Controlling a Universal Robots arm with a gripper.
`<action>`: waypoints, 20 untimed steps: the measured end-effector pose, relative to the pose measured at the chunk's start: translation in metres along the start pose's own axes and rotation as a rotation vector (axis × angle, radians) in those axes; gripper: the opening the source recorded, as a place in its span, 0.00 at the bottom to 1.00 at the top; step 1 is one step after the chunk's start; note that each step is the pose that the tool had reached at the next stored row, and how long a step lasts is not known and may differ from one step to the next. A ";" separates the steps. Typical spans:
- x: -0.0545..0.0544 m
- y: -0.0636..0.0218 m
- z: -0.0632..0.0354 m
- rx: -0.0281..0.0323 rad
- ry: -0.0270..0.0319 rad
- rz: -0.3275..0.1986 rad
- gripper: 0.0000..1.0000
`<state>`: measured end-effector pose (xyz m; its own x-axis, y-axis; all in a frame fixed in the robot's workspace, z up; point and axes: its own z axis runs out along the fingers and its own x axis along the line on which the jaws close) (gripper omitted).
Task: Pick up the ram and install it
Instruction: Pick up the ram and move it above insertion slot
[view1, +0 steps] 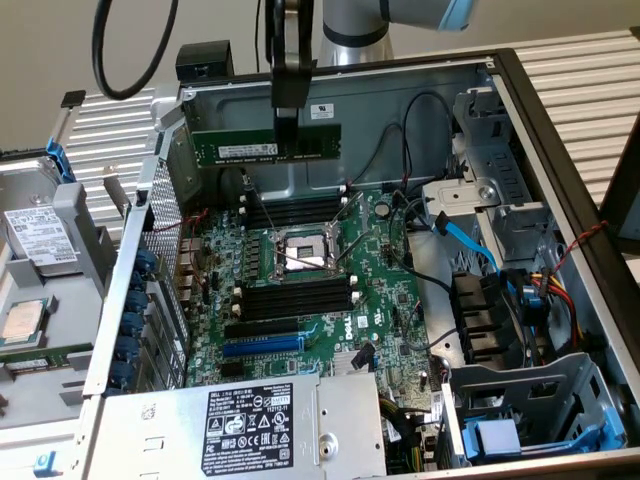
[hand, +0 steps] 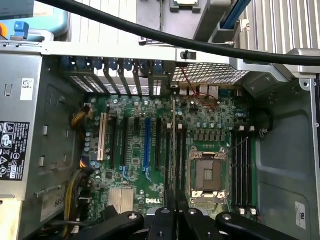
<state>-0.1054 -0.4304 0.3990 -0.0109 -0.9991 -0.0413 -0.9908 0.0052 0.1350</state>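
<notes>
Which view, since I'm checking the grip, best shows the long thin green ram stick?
The exterior view: the green ram stick hangs broadside over the case, label visible, clamped by the black gripper. The wrist view sees it edge-on, a thin strip.

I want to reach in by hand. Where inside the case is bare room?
Free: grey panel past the memory slots, and the power supply lid. Crowded: cables beside the drive cage, and around the gripper holding the ram.
</notes>
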 end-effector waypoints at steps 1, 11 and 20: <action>-0.003 -0.0001 0.0006 0.0003 -0.0006 0.000 0.12; -0.037 -0.0028 0.0063 0.0018 -0.0022 0.000 0.12; -0.047 -0.0327 0.0031 0.0017 -0.0020 0.000 0.12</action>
<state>-0.0729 -0.3839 0.3935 -0.0108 -0.9990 -0.0434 -0.9911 0.0049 0.1333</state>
